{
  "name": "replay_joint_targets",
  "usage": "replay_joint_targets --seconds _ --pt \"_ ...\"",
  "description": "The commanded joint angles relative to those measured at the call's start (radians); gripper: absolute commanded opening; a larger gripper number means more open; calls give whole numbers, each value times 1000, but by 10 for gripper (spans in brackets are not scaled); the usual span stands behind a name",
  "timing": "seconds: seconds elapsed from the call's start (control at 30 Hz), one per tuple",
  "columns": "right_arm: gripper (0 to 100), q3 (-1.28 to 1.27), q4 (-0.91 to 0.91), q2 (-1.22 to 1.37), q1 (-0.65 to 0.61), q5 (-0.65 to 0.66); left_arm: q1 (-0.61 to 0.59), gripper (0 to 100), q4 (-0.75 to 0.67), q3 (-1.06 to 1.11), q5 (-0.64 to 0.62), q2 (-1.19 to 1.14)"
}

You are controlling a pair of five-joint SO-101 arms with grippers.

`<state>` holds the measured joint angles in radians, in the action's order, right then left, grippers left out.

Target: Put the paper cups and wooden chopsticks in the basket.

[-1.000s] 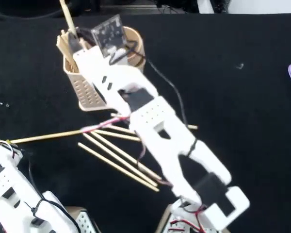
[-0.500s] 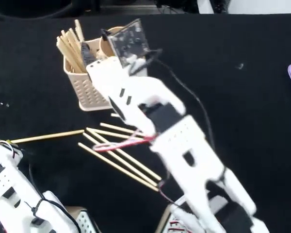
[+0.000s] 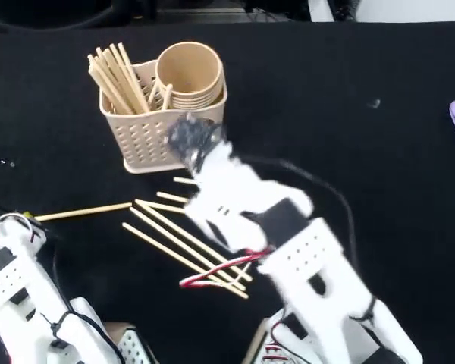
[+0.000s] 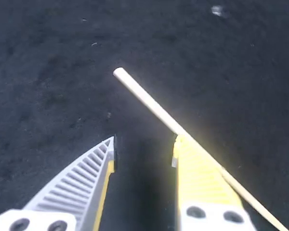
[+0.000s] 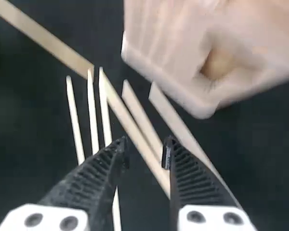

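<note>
Wooden chopsticks stand bundled in the beige perforated plastic basket beside the stack of brown paper cups. A second ago your right arm hung over the basket with a stick upright. It has since dropped that stick in and swung back low over the loose chopsticks left on the black worktop. Your right gripper is empty, its black fingers a narrow gap apart above those sticks. Your left gripper is about half open and grasps nothing, with a single long chopstick lying against its yellow finger. Several sticks remain to collect.
</note>
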<state>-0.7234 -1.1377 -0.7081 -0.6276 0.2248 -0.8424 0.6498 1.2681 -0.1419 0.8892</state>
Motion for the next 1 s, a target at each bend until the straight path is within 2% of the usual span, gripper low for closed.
replay_joint_targets --seconds 0.0,0.17,0.33,0.53,0.63,0.8,0.97 --pt "121 -208 181 -30 -5 12 18 208 -37 -7 14 -2" --pt "121 -415 410 -31 -57 -14 18 290 -38 -10 -6 -6" --pt "121 -472 436 -31 -86 -21 33 300 -41 -81 -77 -109" --pt "121 -524 496 -31 -81 -17 28 300 -32 -251 -110 -440" --pt "121 -532 508 -30 -84 -15 22 300 -32 -338 -173 -551" --pt "120 -535 511 -28 -83 -15 33 300 -29 -394 -305 -654" --pt "120 -535 511 -30 -83 -15 33 299 66 -446 -325 -713"
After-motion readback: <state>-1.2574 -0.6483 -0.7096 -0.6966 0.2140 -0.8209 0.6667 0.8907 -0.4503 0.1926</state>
